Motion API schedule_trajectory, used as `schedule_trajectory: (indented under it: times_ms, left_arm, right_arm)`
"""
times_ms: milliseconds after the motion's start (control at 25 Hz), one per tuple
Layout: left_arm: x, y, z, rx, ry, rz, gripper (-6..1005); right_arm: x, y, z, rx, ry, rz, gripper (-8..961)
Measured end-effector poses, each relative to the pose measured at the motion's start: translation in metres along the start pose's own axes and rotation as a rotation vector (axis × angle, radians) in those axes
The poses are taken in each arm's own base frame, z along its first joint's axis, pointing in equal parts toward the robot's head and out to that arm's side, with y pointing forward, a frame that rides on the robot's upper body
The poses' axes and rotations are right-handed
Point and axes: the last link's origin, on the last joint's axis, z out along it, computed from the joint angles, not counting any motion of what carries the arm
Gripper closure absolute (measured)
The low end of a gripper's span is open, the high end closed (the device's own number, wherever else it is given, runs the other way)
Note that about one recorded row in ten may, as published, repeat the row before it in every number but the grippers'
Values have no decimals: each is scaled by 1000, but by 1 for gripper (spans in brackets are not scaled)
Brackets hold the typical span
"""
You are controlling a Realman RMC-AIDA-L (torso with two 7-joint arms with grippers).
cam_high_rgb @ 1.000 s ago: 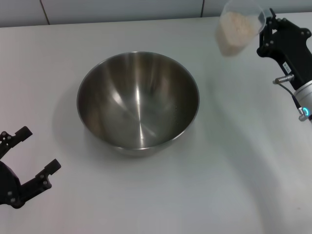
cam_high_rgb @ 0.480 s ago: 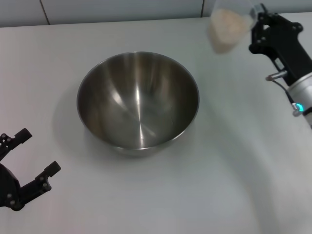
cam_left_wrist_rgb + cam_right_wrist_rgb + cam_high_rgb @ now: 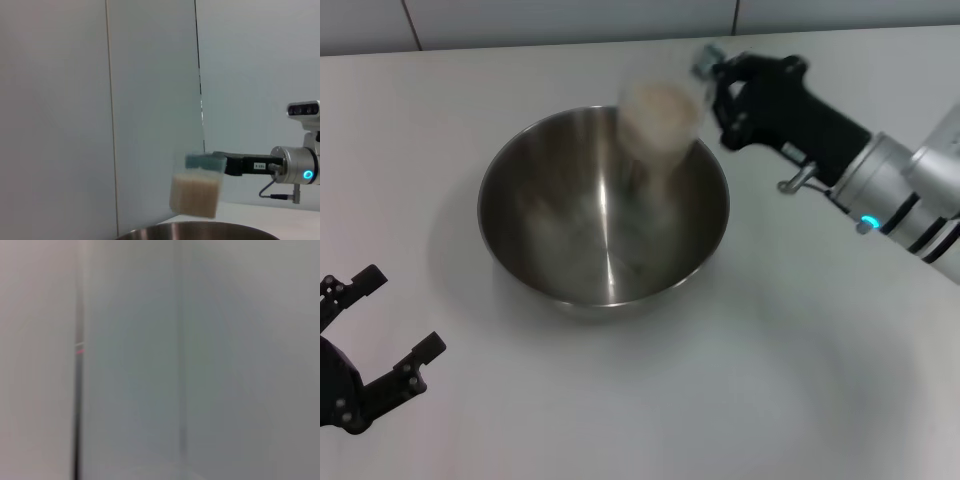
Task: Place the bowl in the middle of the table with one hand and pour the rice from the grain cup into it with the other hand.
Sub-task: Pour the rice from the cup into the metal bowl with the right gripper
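Head view: the bowl stands near the middle of the worktop. The right tool, clamped on the cup's rim, holds the cup above the bowl's far rim, the rice not yet poured. The left tool rests at the near left, fingers apart, well clear of the bowl. Left wrist view: the cup hangs close above the bowl rim, roughly upright, rice filling its lower part. Right wrist view: only blank wall. Risks: tipping this near the rim may scatter grains outside; a low cup may strike the unheld bowl and shift it.
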Motion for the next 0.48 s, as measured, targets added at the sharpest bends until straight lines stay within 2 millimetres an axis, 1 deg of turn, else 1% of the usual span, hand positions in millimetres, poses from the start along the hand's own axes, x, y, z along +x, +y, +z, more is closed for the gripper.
schedule_trajectory:
  times_ms: [200, 480]
  left_arm:
    - [0, 0, 0, -1, 0, -1, 126]
    - [0, 2, -1, 0, 0, -2, 127]
  right_arm:
    - [0, 8, 7, -116, 44, -15, 939]
    - [0, 6, 6, -122, 50, -36, 939]
